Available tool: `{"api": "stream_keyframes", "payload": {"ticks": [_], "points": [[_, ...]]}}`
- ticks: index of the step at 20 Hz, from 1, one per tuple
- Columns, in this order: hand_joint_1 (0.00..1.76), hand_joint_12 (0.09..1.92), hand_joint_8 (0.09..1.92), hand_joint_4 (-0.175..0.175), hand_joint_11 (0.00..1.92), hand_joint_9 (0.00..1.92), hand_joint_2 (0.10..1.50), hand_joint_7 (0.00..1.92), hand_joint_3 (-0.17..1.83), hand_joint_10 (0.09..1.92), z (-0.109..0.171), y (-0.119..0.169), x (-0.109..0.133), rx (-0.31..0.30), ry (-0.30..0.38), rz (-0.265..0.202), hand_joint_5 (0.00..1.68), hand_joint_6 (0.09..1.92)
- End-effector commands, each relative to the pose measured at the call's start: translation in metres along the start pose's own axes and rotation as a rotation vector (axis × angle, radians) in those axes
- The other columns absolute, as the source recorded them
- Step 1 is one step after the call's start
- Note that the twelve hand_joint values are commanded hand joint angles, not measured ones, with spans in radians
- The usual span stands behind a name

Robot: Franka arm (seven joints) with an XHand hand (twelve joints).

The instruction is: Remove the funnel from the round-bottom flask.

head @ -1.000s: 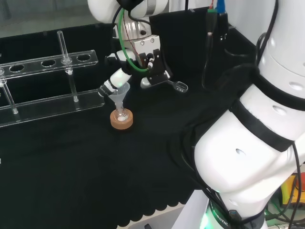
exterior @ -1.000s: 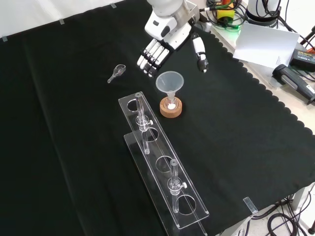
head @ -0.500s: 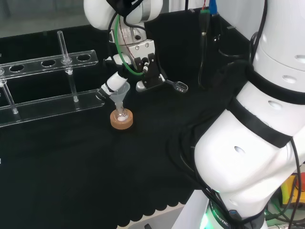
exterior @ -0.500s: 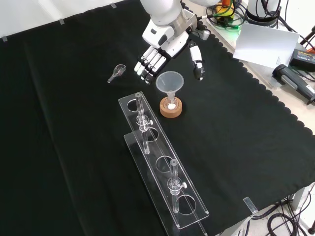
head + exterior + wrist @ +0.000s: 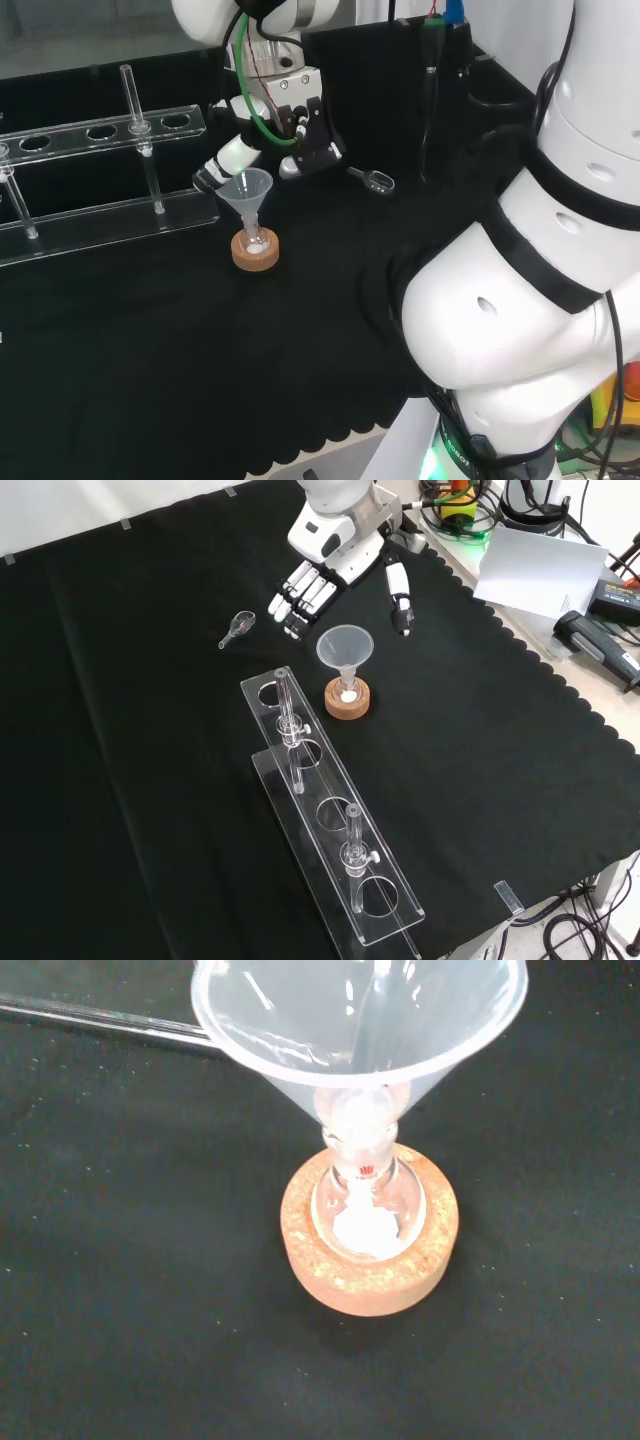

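Open hand poised just beyond the funnel, nothing grasped yet.

The clear plastic cone-shaped funnel stands upright, its stem down the neck of the small clear glass round-bottom flask seated in a cork ring stand on the black-clothed worktop. In the front view the black and white hand hangs just above and behind the cone's rim, fingers straight on its left, thumb apart on the right. The funnel's axis is vertical, so I judge the lift should go straight up.
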State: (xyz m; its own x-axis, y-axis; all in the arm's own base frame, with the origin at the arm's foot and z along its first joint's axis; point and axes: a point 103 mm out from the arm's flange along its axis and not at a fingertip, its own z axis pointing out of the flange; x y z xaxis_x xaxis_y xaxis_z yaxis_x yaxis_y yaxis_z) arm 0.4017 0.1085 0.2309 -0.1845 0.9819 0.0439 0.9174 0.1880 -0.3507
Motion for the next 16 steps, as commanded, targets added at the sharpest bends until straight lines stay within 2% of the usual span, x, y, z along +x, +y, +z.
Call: {"api": "stream_keyframes", "payload": {"ticks": [1, 16], "points": [[0.46, 0.09, 0.09, -0.138, 0.0, 0.02, 0.6, 0.16, 0.02, 0.09, 0.0281, 0.006, -0.0058, 0.072, -0.057, 0.014, 0.0, 0.09], [0.46, 0.09, 0.1, -0.142, 0.0, 0.03, 0.6, 0.16, 0.01, 0.09, 0.0278, 0.0112, -0.0052, 0.081, -0.067, 0.034, 0.0, 0.09]]}}
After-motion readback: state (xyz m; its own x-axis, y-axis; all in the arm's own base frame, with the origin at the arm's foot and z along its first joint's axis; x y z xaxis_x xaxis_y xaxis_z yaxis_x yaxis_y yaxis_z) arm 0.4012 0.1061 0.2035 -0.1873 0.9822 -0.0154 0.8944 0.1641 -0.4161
